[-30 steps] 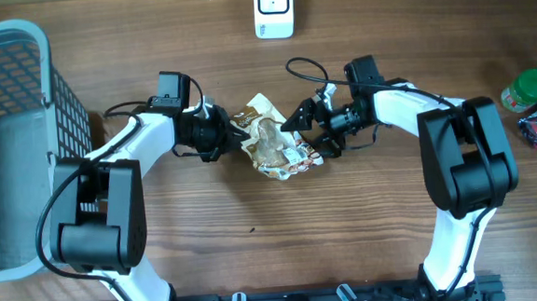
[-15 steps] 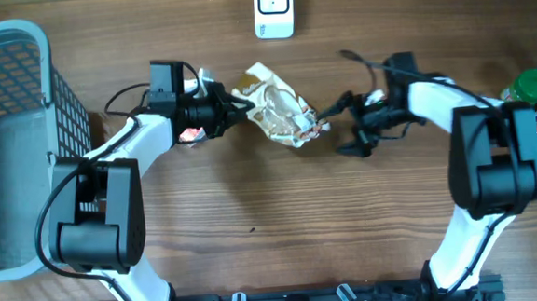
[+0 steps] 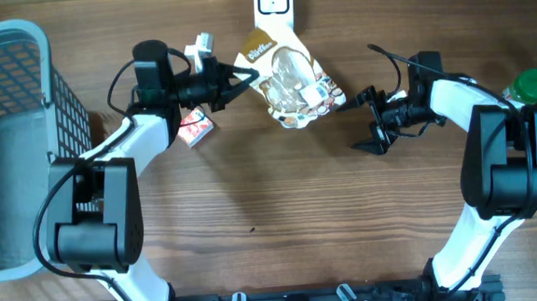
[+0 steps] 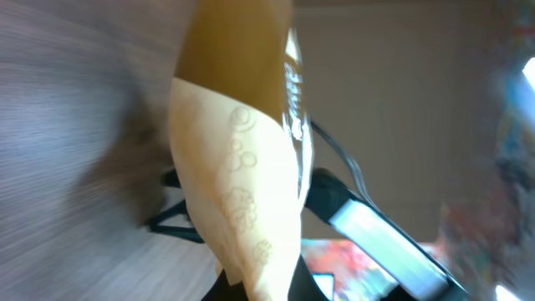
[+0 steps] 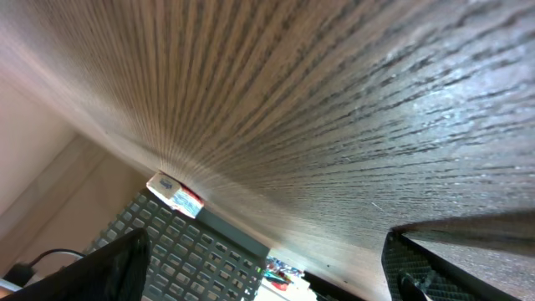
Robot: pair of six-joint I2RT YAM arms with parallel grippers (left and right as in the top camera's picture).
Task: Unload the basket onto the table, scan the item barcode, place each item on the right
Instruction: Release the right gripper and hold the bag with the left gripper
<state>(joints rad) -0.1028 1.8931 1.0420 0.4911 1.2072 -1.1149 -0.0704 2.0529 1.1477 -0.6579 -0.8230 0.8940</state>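
Snack bag is at the far middle of the table, just in front of the white scanner, and appears lifted clear of the wood. Left gripper has its jaws clamped on a thin fold at the bag's left edge. Judgement: an edge pinch leaves both broad faces uncovered, so a printed code can be turned toward the scanner window without a finger masking it. Right gripper sits low to the right of the bag, near but not touching it, with its jaws wide apart and empty; the right wrist view shows two dark fingertips with table, mesh basket and a small packet visible between them. Likely it is parked aside to keep the scan path free. Bag material is crinkled, glossy film: a brown upper band with lettering, cream lower panel, and a clear window showing pale contents. In the left wrist view the bag hangs as a narrow, tapering fold with faint embossed swirls; the rest is blurred. The film looks limp and creased, so the code may bend or glare; I cannot see where the barcode sits. Table is brown wood with fine straight grain. Also present are a grey mesh basket at far left, a small red-and-white packet under the left arm, and a green-capped bottle at far right.
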